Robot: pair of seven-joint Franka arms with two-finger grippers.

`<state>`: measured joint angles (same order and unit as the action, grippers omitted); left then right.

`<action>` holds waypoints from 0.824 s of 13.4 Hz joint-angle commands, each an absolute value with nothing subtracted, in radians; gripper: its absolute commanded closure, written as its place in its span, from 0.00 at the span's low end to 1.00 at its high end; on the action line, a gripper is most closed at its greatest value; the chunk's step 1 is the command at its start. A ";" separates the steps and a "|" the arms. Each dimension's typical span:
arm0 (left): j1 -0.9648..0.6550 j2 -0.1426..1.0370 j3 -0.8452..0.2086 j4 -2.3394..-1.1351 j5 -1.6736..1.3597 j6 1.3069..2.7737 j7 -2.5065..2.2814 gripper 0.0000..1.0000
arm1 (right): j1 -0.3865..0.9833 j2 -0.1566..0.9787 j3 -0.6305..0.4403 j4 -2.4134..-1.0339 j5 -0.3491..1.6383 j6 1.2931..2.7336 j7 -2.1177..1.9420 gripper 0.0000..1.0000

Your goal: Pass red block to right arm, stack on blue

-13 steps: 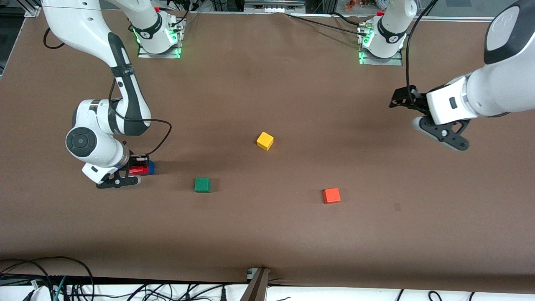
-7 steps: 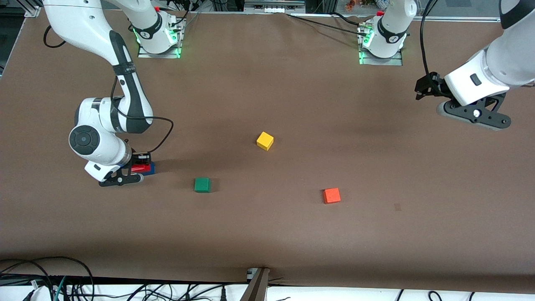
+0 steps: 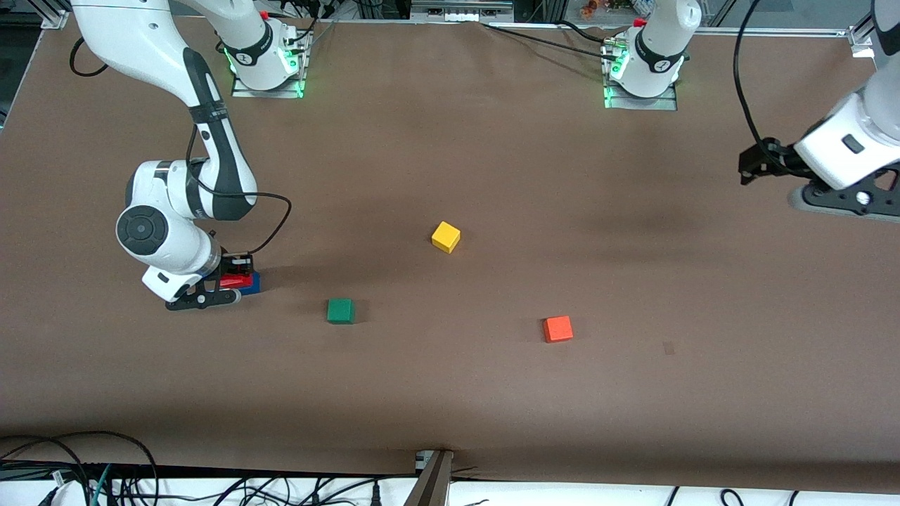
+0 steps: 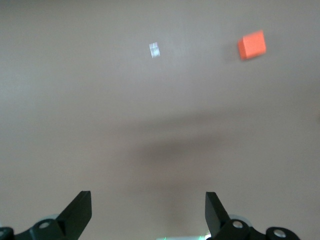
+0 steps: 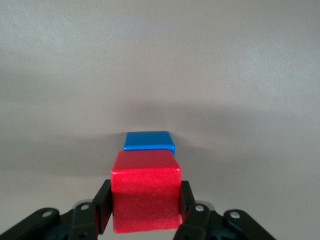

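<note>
right gripper [image 5: 145, 220] clamped on red block [image 5: 145, 197], just over blue cube [image 5: 149, 141]; left gripper [image 4: 148, 212] wide open, holding nothing.

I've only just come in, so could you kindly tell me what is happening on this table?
The right pincer is shut on the small deep-red matte cube and holds it over the small plain blue cube, at the right arm's end of the table; it is not yet released. The left pincer, open and empty, is up over the left arm's end. Green, yellow and orange cubes lie untouched.
</note>
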<state>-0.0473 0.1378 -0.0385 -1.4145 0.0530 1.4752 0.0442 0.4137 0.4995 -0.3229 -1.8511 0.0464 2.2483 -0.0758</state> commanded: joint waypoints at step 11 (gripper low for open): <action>-0.064 -0.031 0.009 -1.684 0.011 1.634 0.040 0.00 | 0.428 0.462 -0.341 -1.884 0.023 2.261 -0.058 0.00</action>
